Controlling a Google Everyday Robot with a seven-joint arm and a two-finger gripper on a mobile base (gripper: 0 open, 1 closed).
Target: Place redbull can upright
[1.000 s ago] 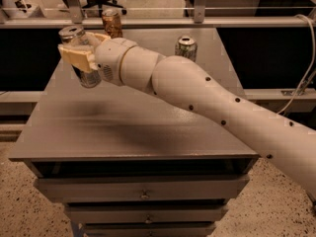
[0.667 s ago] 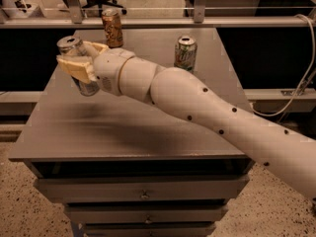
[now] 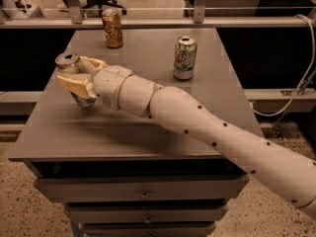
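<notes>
Placement step in hand. Redbull can (image 3: 68,61) being released by end effector (image 3: 79,78), near-upright at tabletop (image 3: 89,132) 9 o'clock. Base contact not determinable. Next: grip release to be completed.

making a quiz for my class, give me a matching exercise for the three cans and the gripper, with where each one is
1. slim silver-and-blue redbull can
2. orange-brown aluminium can
3. wider green-and-white can
4. cream two-finger gripper

A. standing free at the far edge of the grey table
B. standing free, right of centre
C. being released by the gripper
D. over the table's left side, letting go of a can

Pairs: 1-C, 2-A, 3-B, 4-D
</notes>
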